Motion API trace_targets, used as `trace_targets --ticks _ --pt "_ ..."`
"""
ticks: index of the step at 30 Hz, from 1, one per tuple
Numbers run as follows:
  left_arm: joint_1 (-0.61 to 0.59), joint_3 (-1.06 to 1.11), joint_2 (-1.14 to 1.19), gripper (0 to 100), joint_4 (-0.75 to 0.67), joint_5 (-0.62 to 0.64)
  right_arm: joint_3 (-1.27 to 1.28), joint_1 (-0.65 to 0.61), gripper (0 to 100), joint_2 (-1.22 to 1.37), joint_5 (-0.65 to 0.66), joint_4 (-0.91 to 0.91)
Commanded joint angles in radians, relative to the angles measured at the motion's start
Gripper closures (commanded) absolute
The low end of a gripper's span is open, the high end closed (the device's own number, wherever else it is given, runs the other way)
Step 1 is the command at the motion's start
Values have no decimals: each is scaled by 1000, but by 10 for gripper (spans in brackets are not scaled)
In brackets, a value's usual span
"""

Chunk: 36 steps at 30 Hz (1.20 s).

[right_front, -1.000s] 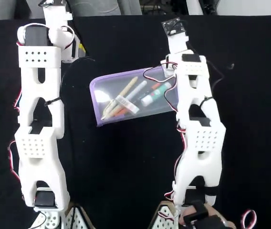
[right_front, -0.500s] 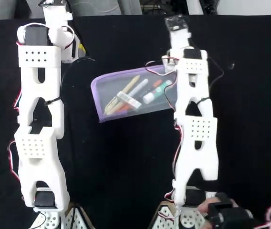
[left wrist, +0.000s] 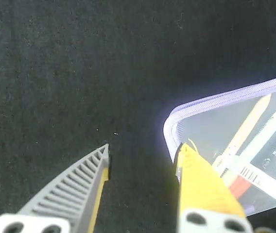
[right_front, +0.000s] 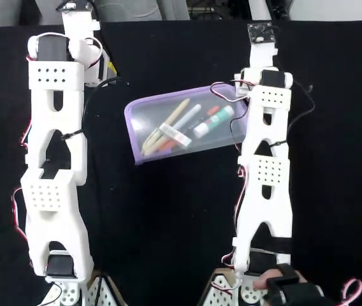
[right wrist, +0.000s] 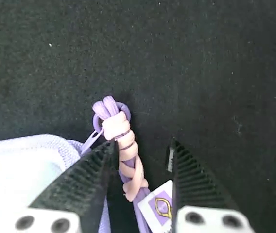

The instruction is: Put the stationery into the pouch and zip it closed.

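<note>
Mid-frame, pouch point(right_front: 168, 108) loaded; we hold open right fingers point(right wrist: 104, 155) around zip pull point(right wrist: 111, 121), open left fingers point(left wrist: 189, 165) hover near corner.

The right arm point(right_front: 267, 172) hides one end of the pouch point(right_front: 146, 118) in the high view; an edge crops it in the left wrist view. Whether its zip point(right_front: 168, 99) is fully shut is probably too small to tell.
</note>
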Motion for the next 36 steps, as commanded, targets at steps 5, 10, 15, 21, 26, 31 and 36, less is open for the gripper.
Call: trace_targets --ticks 5,10,15,21,26,31,36 --pt "13 -8 -15 772 -17 6 -42 -32 839 -24 71 55" --pt "12 -10 -15 772 -17 6 -93 -48 839 -27 75 92" --pt "13 -10 -15 772 -17 6 -71 -63 840 -15 77 60" --pt "13 -8 -15 772 -17 6 54 -57 843 -24 101 -17" --pt "13 -8 -15 772 -17 6 88 -28 945 -51 72 -28" --pt "12 -8 -15 772 -15 6 88 -12 986 -56 74 -14" --pt "10 -8 -15 772 -12 6 19 5 988 -74 74 44"
